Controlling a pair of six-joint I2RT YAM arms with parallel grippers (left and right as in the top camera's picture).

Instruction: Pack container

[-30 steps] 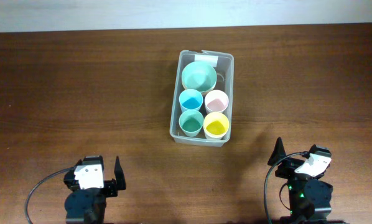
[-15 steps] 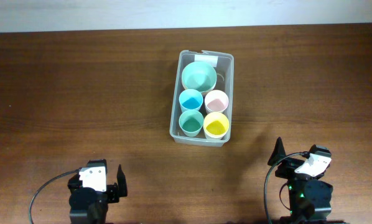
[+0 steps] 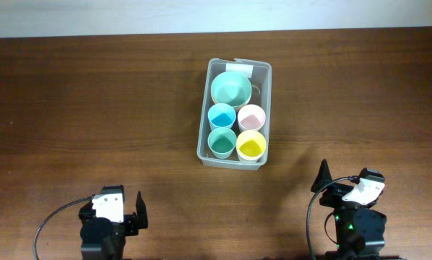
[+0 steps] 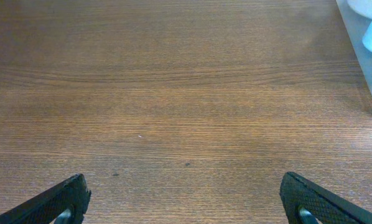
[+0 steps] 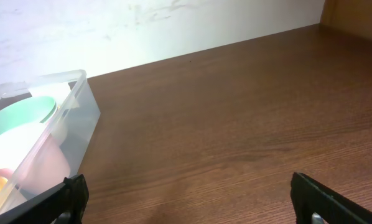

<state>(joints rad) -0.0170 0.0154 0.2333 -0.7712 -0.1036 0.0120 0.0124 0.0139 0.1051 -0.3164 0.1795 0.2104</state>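
The container (image 3: 230,162) at twelve o'clock held a bowl (image 3: 230,88) and four cups (image 3: 222,115); left tool (image 4: 183,186) at seven and right tool (image 5: 187,186) at five stood spread.

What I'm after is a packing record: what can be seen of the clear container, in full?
The container is a see-through plastic bin, rectangular with rounded corners, with a white label at its far short end. It sits upright with no lid on the wooden table, its long side running away from the arms. Inside, a mint bowl sits at the label end, then a blue cup beside a pink cup, then a green cup beside a yellow cup. Nothing else touches it.
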